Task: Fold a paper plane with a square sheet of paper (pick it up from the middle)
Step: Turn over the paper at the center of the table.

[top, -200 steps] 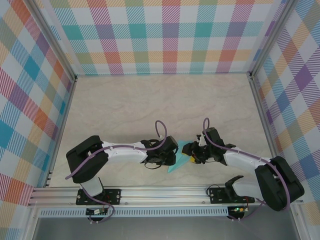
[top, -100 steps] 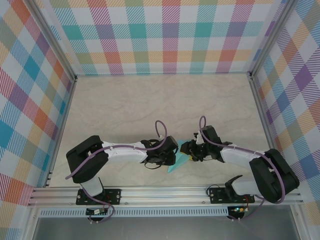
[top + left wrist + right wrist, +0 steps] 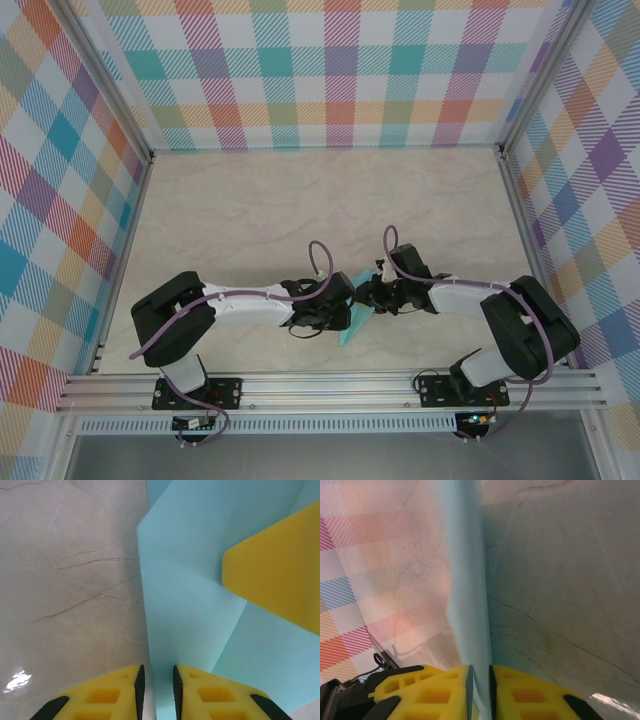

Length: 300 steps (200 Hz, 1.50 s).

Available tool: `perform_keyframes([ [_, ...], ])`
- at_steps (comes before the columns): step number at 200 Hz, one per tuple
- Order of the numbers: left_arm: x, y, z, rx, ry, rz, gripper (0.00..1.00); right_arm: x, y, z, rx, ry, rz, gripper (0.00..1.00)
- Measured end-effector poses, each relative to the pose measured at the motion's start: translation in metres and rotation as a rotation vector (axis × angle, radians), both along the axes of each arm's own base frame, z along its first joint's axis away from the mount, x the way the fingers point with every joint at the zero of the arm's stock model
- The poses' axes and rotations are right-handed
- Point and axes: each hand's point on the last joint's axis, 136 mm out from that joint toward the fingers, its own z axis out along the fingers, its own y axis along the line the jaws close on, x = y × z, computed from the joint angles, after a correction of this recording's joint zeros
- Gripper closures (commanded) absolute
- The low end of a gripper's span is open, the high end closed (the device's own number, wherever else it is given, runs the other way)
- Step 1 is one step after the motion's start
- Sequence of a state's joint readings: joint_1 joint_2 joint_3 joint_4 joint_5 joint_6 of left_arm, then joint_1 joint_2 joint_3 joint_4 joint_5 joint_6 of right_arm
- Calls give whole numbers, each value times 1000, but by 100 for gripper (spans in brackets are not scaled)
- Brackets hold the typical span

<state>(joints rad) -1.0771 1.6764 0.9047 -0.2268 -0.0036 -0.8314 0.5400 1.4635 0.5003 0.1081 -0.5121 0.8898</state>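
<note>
Pinching, both tools, one item between them.

Item: paper plane [image 3: 185,580], turquoise, part-folded, one crease and layered flaps showing in the left wrist view. From above it sits at lower centre of the frame, its pointed end aimed at the bottom edge, low over the marbled table [image 3: 300,200].

Left gripper [image 3: 156,674]: yellow fingers drawn together on the paper's near edge, the sheet running up out of the slit between them.

Right gripper [image 3: 479,672]: fingers likewise clamped on a thin edge of the same paper, seen edge-on at centre frame. One of its fingers also shows at upper right of the left wrist view, lying against the sheet.

Risks, as I judge them: two grips so near each other on thin paper. If either arm pulls away or twists, the sheet could tear, slip out, or crumple off the crease. A slanted press would set the fold crooked.

Change from a second ago: the right arm has swung leftward in the overhead view, its wrist now close against the left one, and its jaws have closed. The paper's right part has shifted leftward too.
</note>
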Motion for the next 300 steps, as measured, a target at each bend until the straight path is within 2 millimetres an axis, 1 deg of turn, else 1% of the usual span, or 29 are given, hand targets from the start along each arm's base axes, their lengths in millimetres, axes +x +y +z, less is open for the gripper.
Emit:
perform_keyframes([
  [9, 0, 2, 2, -4, -4, 8, 75, 1, 1, 2, -3, -11, 11, 90],
  [27, 0, 7, 9, -16, -20, 24, 73, 4, 2, 5, -25, -22, 29, 92],
  [39, 1, 13, 17, -30, -45, 42, 71, 7, 2, 10, -55, -44, 48, 93],
  [54, 4, 23, 31, -50, -83, 80, 67, 13, 0, 21, -98, -83, 66, 92],
  [69, 7, 40, 47, -60, -133, 131, 65, 20, -4, 37, -158, -133, 82, 91],
  [90, 10, 67, 68, -73, -199, 215, 61, 29, -12, 62, -299, -212, 104, 90],
  [110, 13, 99, 77, -74, -242, 305, 58, 35, -25, 79, -463, -259, 119, 89],
  [121, 13, 116, 77, -72, -254, 352, 57, 37, -35, 85, -576, -264, 123, 89],
  [128, 12, 127, 76, -71, -260, 381, 56, 39, -42, 86, -656, -260, 129, 89],
  [142, 10, 148, 73, -66, -266, 436, 54, 40, -54, 81, -822, -229, 155, 89],
  [154, 7, 163, 71, -67, -271, 476, 53, 40, -63, 71, -966, -187, 194, 89],
  [167, 5, 174, 71, -77, -276, 508, 52, 38, -70, 58, -1092, -139, 242, 88],
  [183, 2, 187, 72, -88, -284, 543, 52, 35, -72, 43, -1209, -90, 303, 87],
  [195, 0, 193, 74, -99, -291, 563, 51, 33, -67, 35, -1272, -65, 342, 86],
  [210, -1, 198, 77, -112, -297, 580, 50, 34, -52, 29, -1317, -61, 378, 83],
  [229, -3, 203, 77, -121, -301, 595, 49, 36, -25, 21, -1329, -80, 414, 80],
  [249, -5, 207, 75, -111, -299, 599, 49, 33, 4, 8, -1316, -87, 449, 76],
  [259, -5, 208, 75, -106, -297, 600, 49, 30, 17, 0, -1298, -78, 463, 71],
  [269, -5, 209, 75, -104, -298, 600, 49, 25, 28, -7, -1280, -71, 480, 61],
  [289, -6, 212, 75, -99, -299, 606, 48, 14, 47, -13, -1213, -58, 508, 50],
  [294, -6, 213, 75, -97, -301, 606, 48, 11, 52, -12, -1189, -56, 513, 45],
  [300, -7, 213, 75, -97, -301, 607, 48, 9, 58, -11, -1160, -58, 518, 36],
])
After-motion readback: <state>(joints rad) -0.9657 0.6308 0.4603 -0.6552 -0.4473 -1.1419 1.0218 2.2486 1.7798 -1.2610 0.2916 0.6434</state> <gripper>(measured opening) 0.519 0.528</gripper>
